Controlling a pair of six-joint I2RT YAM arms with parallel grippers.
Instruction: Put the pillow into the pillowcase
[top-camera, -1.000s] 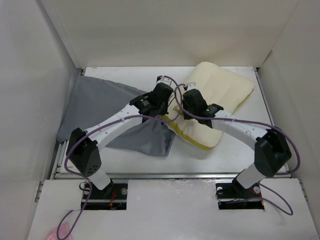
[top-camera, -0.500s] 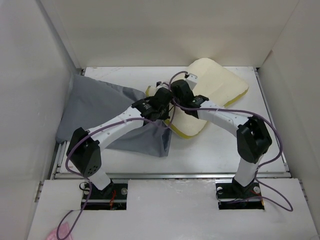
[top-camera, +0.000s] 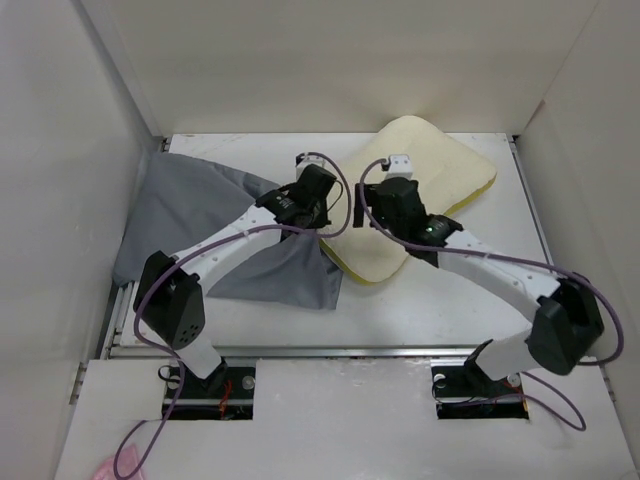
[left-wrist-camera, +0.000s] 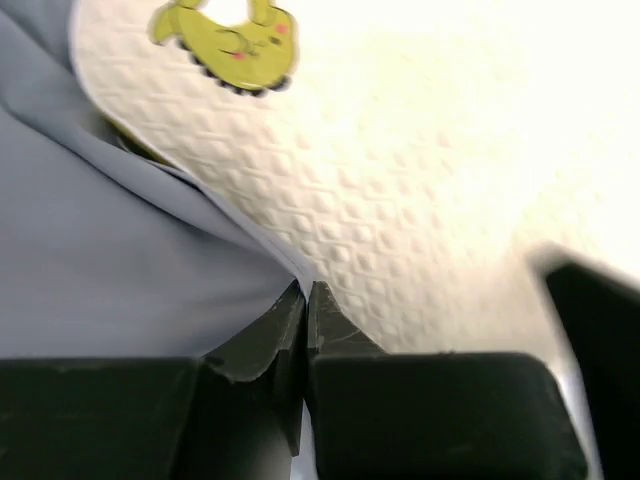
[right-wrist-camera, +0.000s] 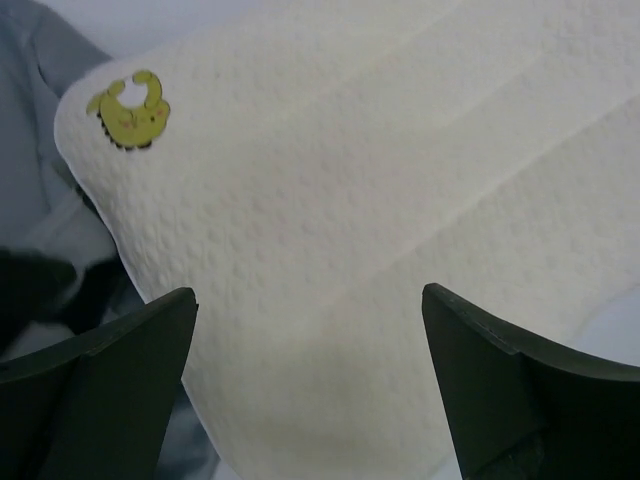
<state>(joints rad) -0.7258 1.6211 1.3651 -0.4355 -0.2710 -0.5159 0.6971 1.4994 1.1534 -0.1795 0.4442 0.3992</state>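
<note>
Left gripper (left-wrist-camera: 305, 298) is pinched right shut, jaws pressed together on a fold of the pillowcase (top-camera: 190, 215) edge, right where the grey cloth meets the pillow (top-camera: 440, 170). Right gripper (right-wrist-camera: 308, 295) is the opposite deal: jaws spread wide and holding nothing. It hangs over the pillow's top face, with foam showing between the 2 fingers (right-wrist-camera: 110, 380).

From the top camera the pillow lies flat on the table (top-camera: 480, 280), running from about 1 o'clock down toward the middle. The pillowcase is a wrinkly spread from 10 o'clock in toward the centre, and its inner edge touches the pillow's left side. Most of the pillow is out in the open, uncovered. The corner with the little logo (right-wrist-camera: 130, 112) sits at 10 o'clock in the right wrist view, with grey cloth just beside it at 9 o'clock. Can't tell whether that corner is inside the opening or just lying against the cloth. Both wrists are close together near the table's middle.
</note>
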